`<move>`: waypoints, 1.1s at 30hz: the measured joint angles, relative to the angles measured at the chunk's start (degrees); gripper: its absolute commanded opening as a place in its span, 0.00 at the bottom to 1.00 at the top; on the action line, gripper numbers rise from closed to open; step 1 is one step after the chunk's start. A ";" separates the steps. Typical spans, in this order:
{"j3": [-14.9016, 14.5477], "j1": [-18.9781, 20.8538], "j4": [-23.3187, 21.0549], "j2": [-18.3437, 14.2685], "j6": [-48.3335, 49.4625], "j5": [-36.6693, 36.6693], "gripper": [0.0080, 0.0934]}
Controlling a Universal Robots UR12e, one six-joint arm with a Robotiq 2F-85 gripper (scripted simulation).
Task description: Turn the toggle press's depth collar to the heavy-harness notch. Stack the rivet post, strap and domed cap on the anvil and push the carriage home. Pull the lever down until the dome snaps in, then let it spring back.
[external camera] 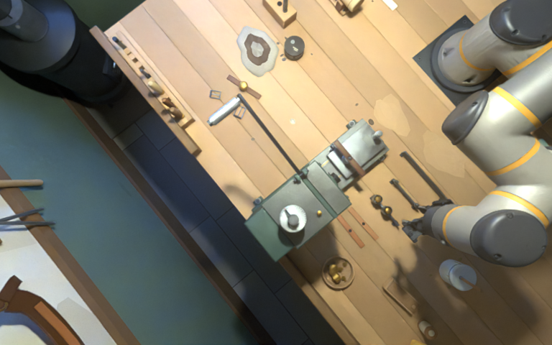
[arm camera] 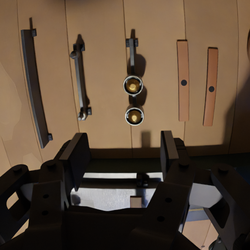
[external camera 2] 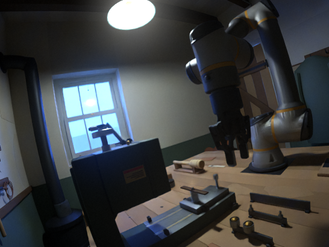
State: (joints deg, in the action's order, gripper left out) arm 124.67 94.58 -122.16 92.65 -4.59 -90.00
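My gripper hangs well above the bench, to the right of the green toggle press. Below it two domed caps sit in cups on a small rack, beside a rack with posts and two loose leather straps. The press carriage stands pulled out, and a strap lies across its anvil. The depth collar is the pale dial on top of the press; the long lever reaches away from it. My gripper is open and empty.
A long dark rail lies just beside the racks. A dish of brass parts and a white cylinder sit near the bench's front. The arm's base stands behind.
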 measured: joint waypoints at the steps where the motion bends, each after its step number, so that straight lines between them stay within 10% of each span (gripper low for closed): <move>1: 0.31 0.00 -0.62 -0.31 0.00 0.00 0.59; 18: 7.36 0.02 -18.98 -11.91 -0.01 0.00 0.59; 33: 7.88 0.03 -21.48 -13.64 -0.02 0.00 0.59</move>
State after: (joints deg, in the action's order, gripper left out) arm 132.55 94.61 -143.64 79.00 -4.61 -90.00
